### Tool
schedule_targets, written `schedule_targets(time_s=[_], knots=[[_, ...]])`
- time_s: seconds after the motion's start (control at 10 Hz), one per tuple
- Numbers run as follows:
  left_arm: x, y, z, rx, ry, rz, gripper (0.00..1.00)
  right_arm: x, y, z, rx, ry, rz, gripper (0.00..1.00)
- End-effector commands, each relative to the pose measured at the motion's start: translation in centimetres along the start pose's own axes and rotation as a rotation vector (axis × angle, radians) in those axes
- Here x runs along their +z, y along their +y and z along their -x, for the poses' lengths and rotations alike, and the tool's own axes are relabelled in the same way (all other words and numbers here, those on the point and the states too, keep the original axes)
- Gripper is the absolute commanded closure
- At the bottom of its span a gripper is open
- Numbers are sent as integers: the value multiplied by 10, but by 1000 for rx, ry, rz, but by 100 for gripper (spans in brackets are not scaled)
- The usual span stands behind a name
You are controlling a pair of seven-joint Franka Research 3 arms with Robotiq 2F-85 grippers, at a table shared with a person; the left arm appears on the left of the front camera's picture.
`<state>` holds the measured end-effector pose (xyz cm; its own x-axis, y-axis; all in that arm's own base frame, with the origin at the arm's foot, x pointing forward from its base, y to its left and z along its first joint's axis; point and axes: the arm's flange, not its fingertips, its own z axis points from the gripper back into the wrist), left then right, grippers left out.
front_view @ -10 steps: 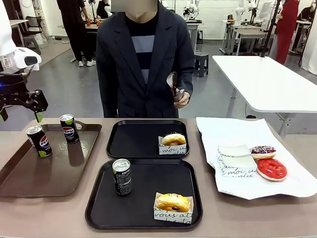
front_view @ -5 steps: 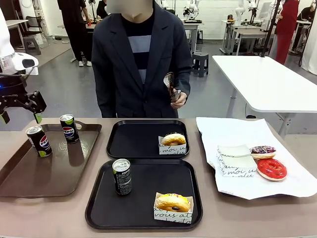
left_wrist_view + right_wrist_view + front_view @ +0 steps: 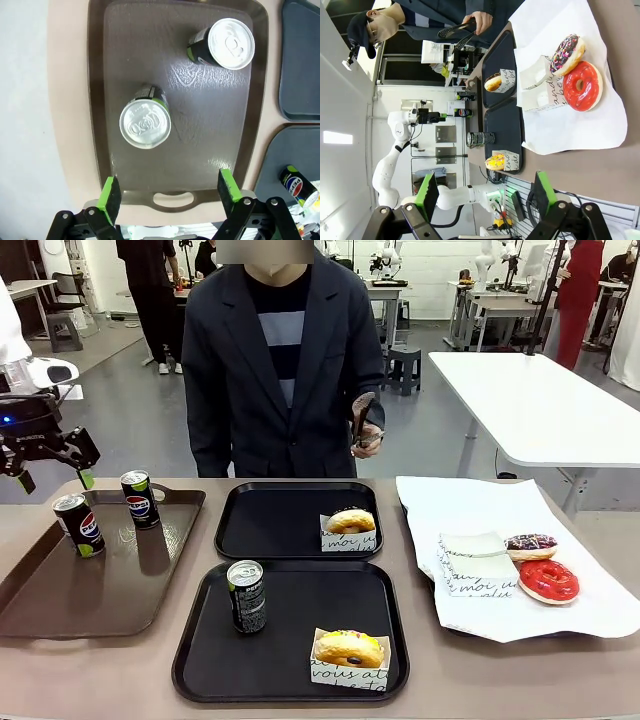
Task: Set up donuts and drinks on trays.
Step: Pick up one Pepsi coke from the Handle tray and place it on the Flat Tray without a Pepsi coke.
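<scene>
Two black trays sit mid-table. The near tray [image 3: 200,660] holds a drink can [image 3: 246,596] and a sleeved glazed donut [image 3: 348,650]. The far tray [image 3: 270,530] holds another sleeved donut [image 3: 350,521]. Two more cans [image 3: 78,525] [image 3: 139,499] stand on the brown tray [image 3: 100,590]. My left gripper [image 3: 55,480] hovers open above that tray's far left corner. From the left wrist, both can tops [image 3: 145,123] [image 3: 229,44] lie below its open gripper [image 3: 168,192]. My right gripper [image 3: 485,190] is open, far from the trays [image 3: 502,125].
White paper [image 3: 590,610] at the right carries a chocolate sprinkled donut [image 3: 530,545], a red-iced donut [image 3: 548,580] and empty paper sleeves [image 3: 478,562]. A person stands at the far edge holding tongs [image 3: 362,420]. A white table [image 3: 540,400] stands behind.
My left gripper has shifted slightly right above the brown tray's corner, still open. The person's hand with the tongs has moved a little right and turned.
</scene>
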<state>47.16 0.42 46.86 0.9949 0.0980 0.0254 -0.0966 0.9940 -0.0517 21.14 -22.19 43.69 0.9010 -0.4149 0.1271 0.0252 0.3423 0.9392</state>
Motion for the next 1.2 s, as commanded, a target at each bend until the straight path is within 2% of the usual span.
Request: schedule_targets(time_s=[0.0,0.4,1.1], knots=[[-7,7,-10,-24,-38,1,0,0,-1,-1,12,-1,-17,0],[-12,22,-22,-163,-43,19,0,0,-1,-1,12,-1,-17,0],[-18,19,-17,-153,-35,-4,0,0,-1,-1,12,-1,-17,0]])
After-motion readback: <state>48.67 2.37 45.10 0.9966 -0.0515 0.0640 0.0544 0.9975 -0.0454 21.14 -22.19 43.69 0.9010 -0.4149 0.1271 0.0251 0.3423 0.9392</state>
